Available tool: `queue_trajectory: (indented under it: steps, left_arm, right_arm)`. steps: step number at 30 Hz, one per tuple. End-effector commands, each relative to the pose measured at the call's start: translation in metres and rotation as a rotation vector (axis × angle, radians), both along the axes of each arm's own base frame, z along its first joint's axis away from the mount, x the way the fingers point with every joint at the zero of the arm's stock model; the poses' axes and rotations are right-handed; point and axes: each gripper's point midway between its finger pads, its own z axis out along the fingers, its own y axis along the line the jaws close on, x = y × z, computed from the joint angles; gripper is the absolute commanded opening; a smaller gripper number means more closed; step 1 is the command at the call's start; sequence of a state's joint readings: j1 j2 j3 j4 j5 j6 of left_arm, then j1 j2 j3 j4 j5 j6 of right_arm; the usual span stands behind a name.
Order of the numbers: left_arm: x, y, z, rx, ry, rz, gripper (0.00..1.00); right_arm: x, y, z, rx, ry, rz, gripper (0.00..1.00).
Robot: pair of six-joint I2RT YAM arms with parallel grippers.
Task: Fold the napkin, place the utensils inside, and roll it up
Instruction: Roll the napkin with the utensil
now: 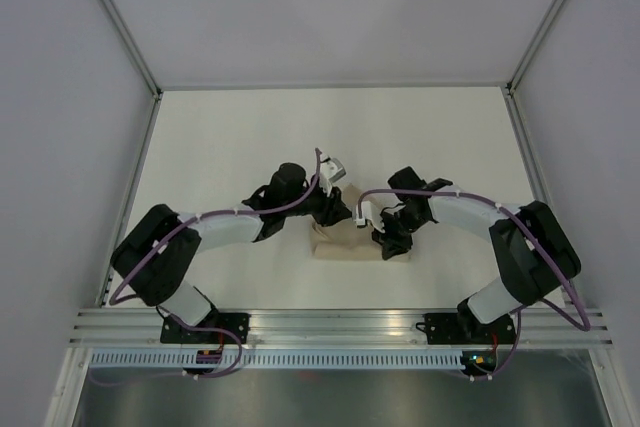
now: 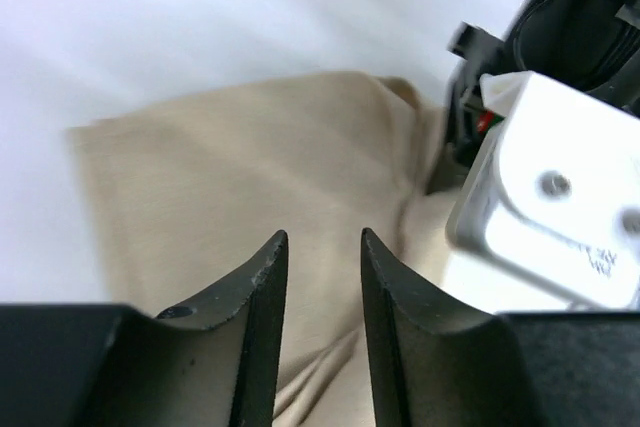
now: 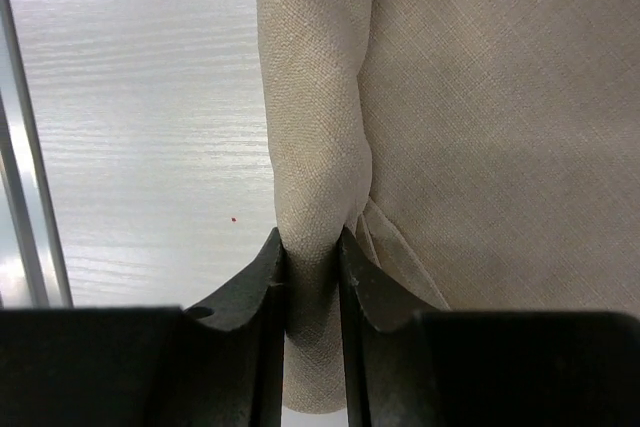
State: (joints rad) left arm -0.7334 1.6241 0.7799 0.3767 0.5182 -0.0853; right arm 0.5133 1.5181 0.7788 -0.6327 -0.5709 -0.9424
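**One napkin, two tools, one pinch**

We count one napkin (image 1: 345,245) on the white worktop (image 1: 250,147) – a beige cloth gathered into a small folded bundle. It lies between the two arms, near the front of the worktop and about midway across it. The napkin is the only thing here that could wrap something else. Its folds are closed to us, so we cannot tell what, if anything, lies inside.

The left arm (image 1: 215,232) and the right arm (image 1: 480,212) each carry one tool, and both reach in to the bundle from opposite sides.

The right tool (image 3: 312,247) is pressed together on the cloth. Its two dark fingers pinch a rolled edge (image 3: 310,147) of the napkin, which runs as a rounded tube away from the fingertips. The flatter part of the cloth lies beside that tube. To the other side we see bare worktop and one aluminium rail (image 3: 25,197).

The left tool (image 2: 323,247) is spread – a clear gap stands between its two fingers and nothing is caught in it. It hangs over the napkin, whose creased surface shows through the gap below. Just beside it is the white housing (image 2: 550,197) on the right arm, close over the same cloth.
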Motion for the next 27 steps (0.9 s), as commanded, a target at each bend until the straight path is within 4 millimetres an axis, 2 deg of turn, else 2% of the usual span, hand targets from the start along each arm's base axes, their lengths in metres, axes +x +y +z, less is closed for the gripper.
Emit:
queue_trajectory:
  steps: [1,3,4,5,6,8,10,12,15,16,18,19,21,22,25,27]
  left_arm:
    - [0.050,0.031,0.056,-0.092,-0.226,0.277,0.41]
    - [0.052,0.050,0.083,-0.152,-0.315,0.350,0.42]
    - [0.052,0.055,0.092,-0.171,-0.341,0.372,0.45]
    - [0.049,0.061,0.094,-0.176,-0.356,0.388,0.46]
    - [0.046,0.066,0.111,-0.203,-0.398,0.396,0.46]
    - [0.042,0.073,0.114,-0.190,-0.417,0.410,0.46]
    - [0.036,0.078,0.128,-0.197,-0.475,0.410,0.46]
    - [0.032,0.086,0.123,-0.165,-0.511,0.420,0.46]
    - [0.020,0.088,0.127,-0.145,-0.566,0.402,0.46]
    - [0.013,0.083,0.125,-0.125,-0.574,0.375,0.46]
    - [0.011,0.081,0.117,-0.032,-0.640,0.357,0.46]
    - [0.005,0.073,0.105,0.035,-0.649,0.336,0.47]
    - [-0.002,0.065,0.094,0.123,-0.713,0.280,0.47]
    - [-0.011,0.053,0.083,0.168,-0.715,0.232,0.48]
    - [-0.026,0.032,0.069,0.236,-0.741,0.120,0.50]
    - [-0.033,0.022,0.047,0.307,-0.749,0.044,0.50]
  right_arm:
    - [-0.023,-0.021,-0.020,-0.084,0.160,0.036,0.00]
    - [-0.022,-0.024,-0.026,-0.101,0.211,0.022,0.01]
    - [-0.018,-0.023,-0.024,-0.104,0.224,0.021,0.00]
    - [-0.017,-0.025,-0.030,-0.116,0.260,0.018,0.00]
    - [-0.016,-0.025,-0.031,-0.120,0.281,0.015,0.00]
    - [-0.010,-0.024,-0.034,-0.133,0.338,0.002,0.00]
    - [-0.001,-0.020,-0.031,-0.133,0.372,-0.005,0.01]
    - [0.001,-0.021,-0.038,-0.141,0.426,-0.020,0.00]
    - [0.011,-0.023,-0.045,-0.156,0.444,-0.051,0.01]
    - [0.015,-0.022,-0.047,-0.160,0.445,-0.057,0.00]
    - [0.016,-0.022,-0.050,-0.161,0.455,-0.068,0.00]
    - [0.018,-0.021,-0.051,-0.161,0.455,-0.070,0.00]
    - [0.018,-0.022,-0.053,-0.161,0.456,-0.076,0.00]
    - [0.018,-0.022,-0.054,-0.161,0.457,-0.080,0.00]
    - [0.021,-0.021,-0.055,-0.160,0.456,-0.089,0.01]
    - [0.021,-0.020,-0.056,-0.161,0.459,-0.093,0.00]
